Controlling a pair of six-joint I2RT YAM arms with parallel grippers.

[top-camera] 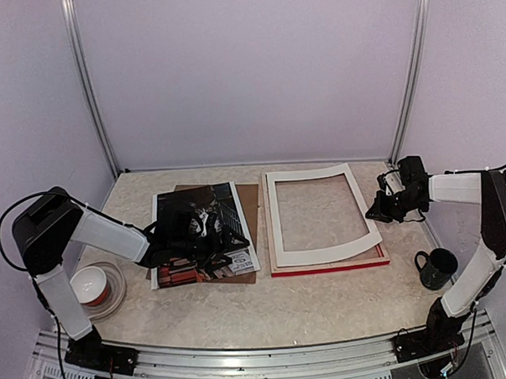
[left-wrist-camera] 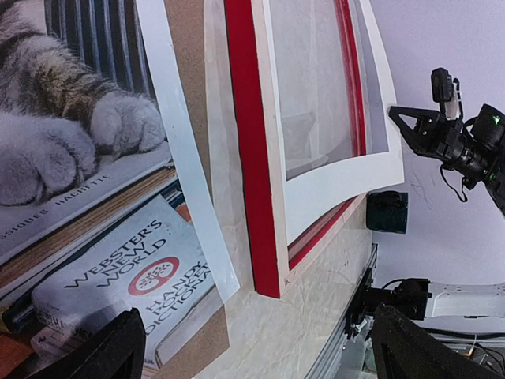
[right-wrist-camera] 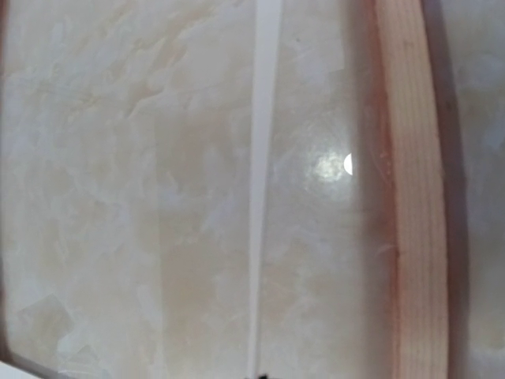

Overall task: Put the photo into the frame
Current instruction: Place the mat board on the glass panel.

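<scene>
The photo (top-camera: 205, 210), a tabby cat on stacked books, lies left of centre on a brown backing board (top-camera: 248, 200). My left gripper (top-camera: 207, 243) hovers low over its near right corner, jaws wide open and empty. The left wrist view shows the print (left-wrist-camera: 79, 118) close up with my gripper (left-wrist-camera: 260, 355) above its corner. The red frame (top-camera: 324, 269) lies right of centre under a white mat board (top-camera: 275, 214). My right gripper (top-camera: 377, 209) is shut on the mat's right edge, which curves upward. The right wrist view shows that mat (right-wrist-camera: 260, 197) edge-on and the frame's pale wood (right-wrist-camera: 410, 197).
A dark mug (top-camera: 437, 267) stands near the right front. A red and white bowl (top-camera: 93, 284) on a plate sits at the left front by the left arm. Metal posts rise at the back corners.
</scene>
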